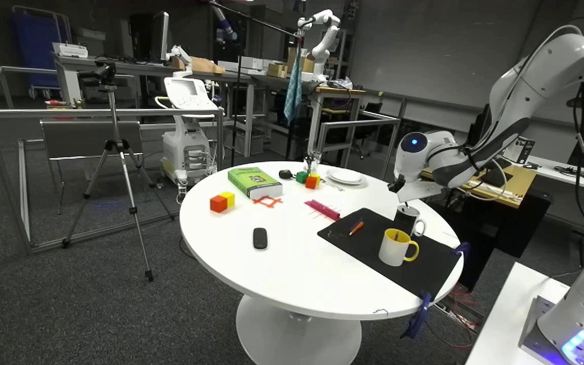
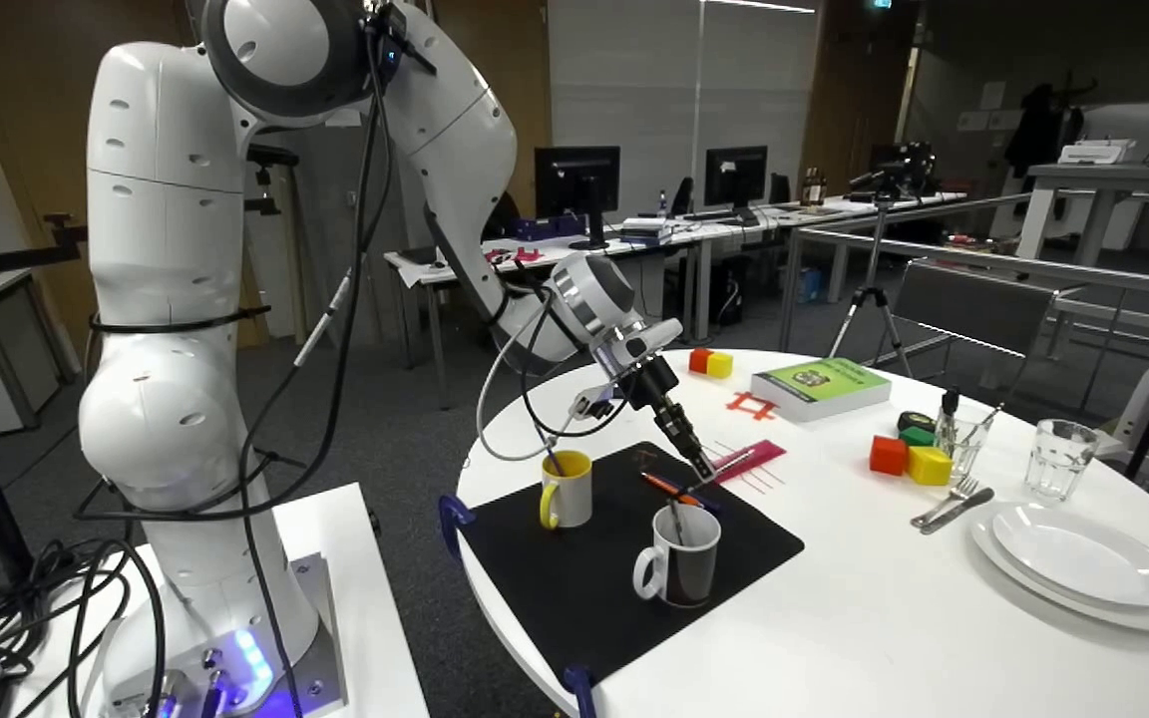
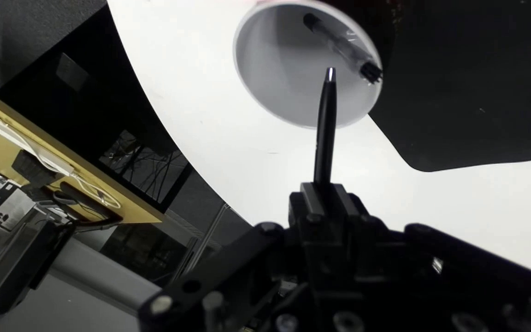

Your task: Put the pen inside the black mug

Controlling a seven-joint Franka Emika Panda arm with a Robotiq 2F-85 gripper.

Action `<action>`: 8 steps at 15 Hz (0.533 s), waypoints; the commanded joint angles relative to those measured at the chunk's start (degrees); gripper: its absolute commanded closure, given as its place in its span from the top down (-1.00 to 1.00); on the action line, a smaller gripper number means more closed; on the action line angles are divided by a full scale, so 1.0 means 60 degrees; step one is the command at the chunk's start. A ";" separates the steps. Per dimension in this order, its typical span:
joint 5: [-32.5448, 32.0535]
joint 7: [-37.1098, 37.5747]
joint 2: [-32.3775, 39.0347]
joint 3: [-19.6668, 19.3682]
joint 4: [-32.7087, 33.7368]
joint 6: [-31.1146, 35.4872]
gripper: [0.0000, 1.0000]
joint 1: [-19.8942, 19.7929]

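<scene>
The black gripper (image 3: 327, 193) is clamping a slim silver-tipped black pen (image 3: 325, 133), which is pointing toward the mouth of the white-handled black cylindrical mug (image 2: 691, 573). The mug is standing near an edge of the black rectangular mat (image 2: 560, 598), with a clear black-ended pen (image 3: 340, 45) leaning inside.

White arm (image 2: 457, 130), black cables (image 2: 343, 361) — black gripper (image 3: 329, 196)

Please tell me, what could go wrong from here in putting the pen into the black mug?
The pen might knock against the pen-shaped item already inside the black mug and jam. Its tip could catch the rim and topple the mug, which nothing clamps. Much of the pen sticks out past the gripper, so contact may swivel it.
</scene>
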 commanded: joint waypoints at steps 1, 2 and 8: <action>-0.0677 0.0564 -0.0290 0.0149 -0.0375 -0.0114 -0.95 -0.0273; -0.0782 0.0684 -0.0280 0.0151 -0.0415 -0.0073 -0.95 -0.0319; -0.1434 0.1482 -0.0167 0.0161 -0.0550 0.0074 -0.95 -0.0515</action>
